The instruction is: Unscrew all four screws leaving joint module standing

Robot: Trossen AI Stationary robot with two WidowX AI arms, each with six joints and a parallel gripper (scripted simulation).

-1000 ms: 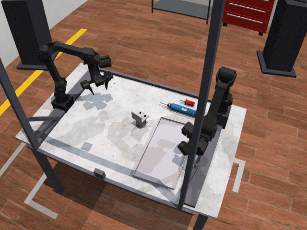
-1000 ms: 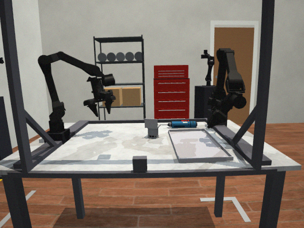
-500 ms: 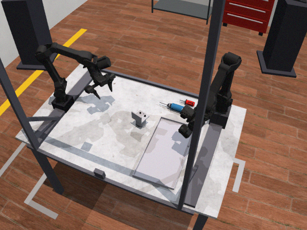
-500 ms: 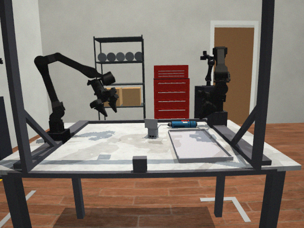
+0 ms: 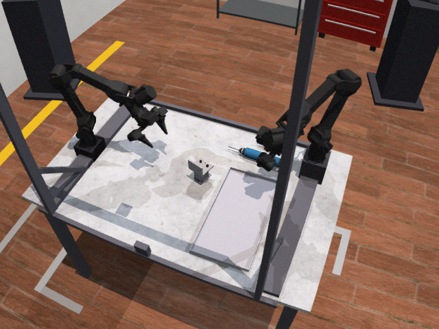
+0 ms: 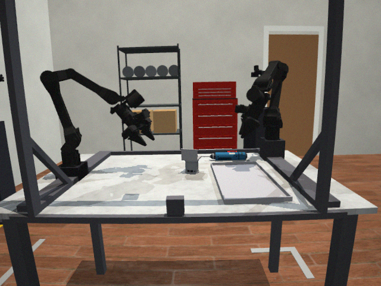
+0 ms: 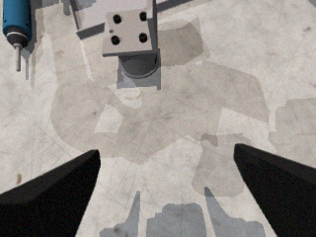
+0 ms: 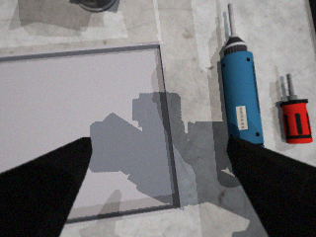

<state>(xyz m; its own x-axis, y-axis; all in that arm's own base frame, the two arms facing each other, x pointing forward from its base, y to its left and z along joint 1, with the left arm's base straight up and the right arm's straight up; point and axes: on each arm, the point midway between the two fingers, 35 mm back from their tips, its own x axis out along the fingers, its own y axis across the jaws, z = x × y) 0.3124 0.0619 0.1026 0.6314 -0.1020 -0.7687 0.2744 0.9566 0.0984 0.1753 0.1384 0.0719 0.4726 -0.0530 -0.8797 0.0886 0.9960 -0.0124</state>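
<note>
Before closing on anything, bring the right gripper fully over the barrel: now spread wide and released, with nothing between the fingers. Seen off to one side in the right wrist view, beyond one fingertip: the electric screwdriver, lying on its side on the table. Center across the blue barrel, turn to match its long axis, come down square, and clench behind the nose, leaving the bit free. Keep clear of the red screwdriver just beside it, and of the rim of the tray. Farther out, standing upright between the arms near the tray: the joint module, bracket on top, four dark screws apparently in their holes. Use the left gripper, likewise wide and holding nothing, to steady the unfixed body before any loosening; otherwise risk spinning or toppling it. Later, press straight down into each socket and lift off cleanly.
</note>
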